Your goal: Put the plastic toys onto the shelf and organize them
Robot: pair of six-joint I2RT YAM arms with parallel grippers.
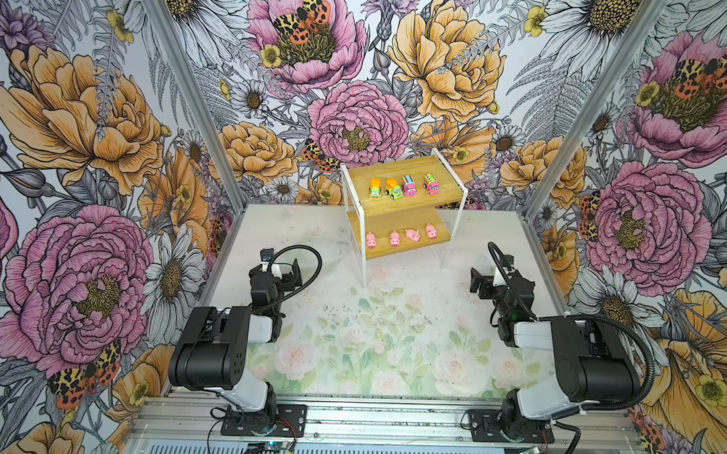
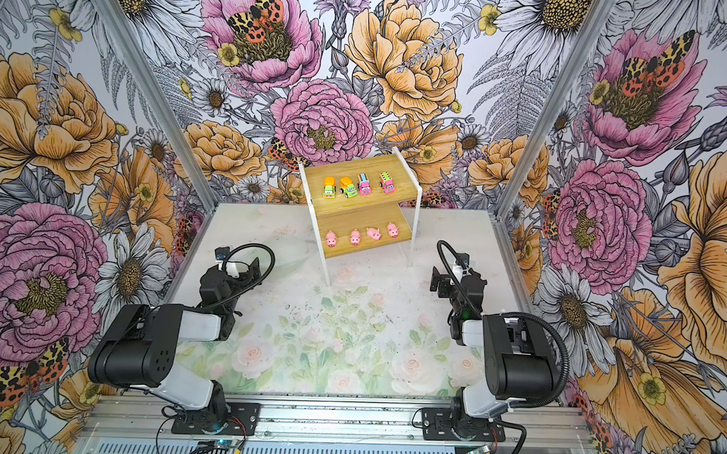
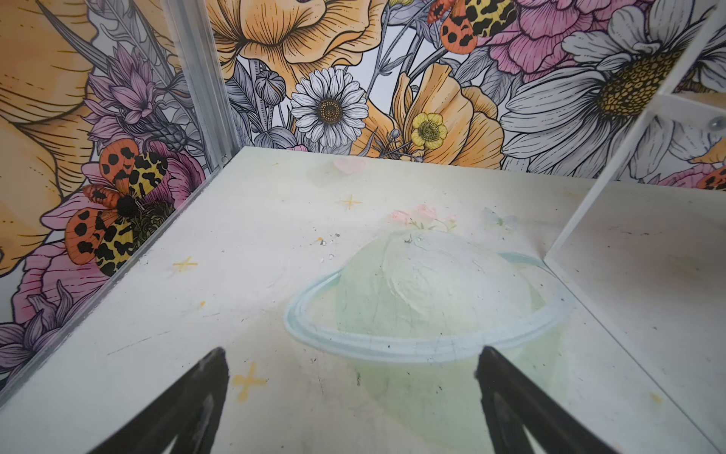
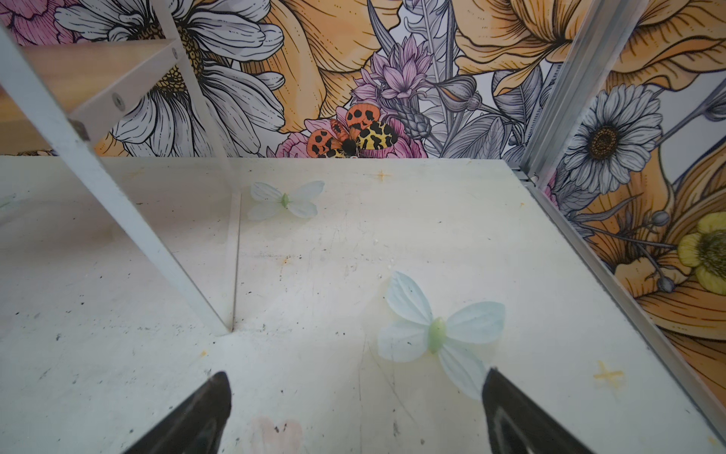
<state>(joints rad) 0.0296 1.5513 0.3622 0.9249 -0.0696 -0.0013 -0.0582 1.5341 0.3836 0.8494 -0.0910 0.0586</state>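
The shelf (image 1: 403, 219) (image 2: 366, 217) stands at the back of the table, slightly right of centre. Its upper board carries two green trucks with orange tops (image 1: 375, 188) (image 1: 393, 188) and two pink trucks (image 1: 409, 185) (image 1: 431, 184) in a row. Several pink pigs (image 1: 371, 240) (image 1: 431, 231) line the lower board. In both top views, my left gripper (image 1: 291, 275) (image 3: 351, 353) hangs open and empty to the front left of the shelf. My right gripper (image 1: 478, 284) (image 4: 355, 377) is open and empty to its front right. Each wrist view catches only a part of the shelf (image 3: 613, 177) (image 4: 118, 204).
Flowered walls with aluminium corner posts (image 1: 192, 89) (image 1: 578, 110) close in the table on three sides. The tabletop (image 1: 370, 340) bears a printed floral pattern. Both arm bases sit on a rail (image 1: 388, 420) at the front edge.
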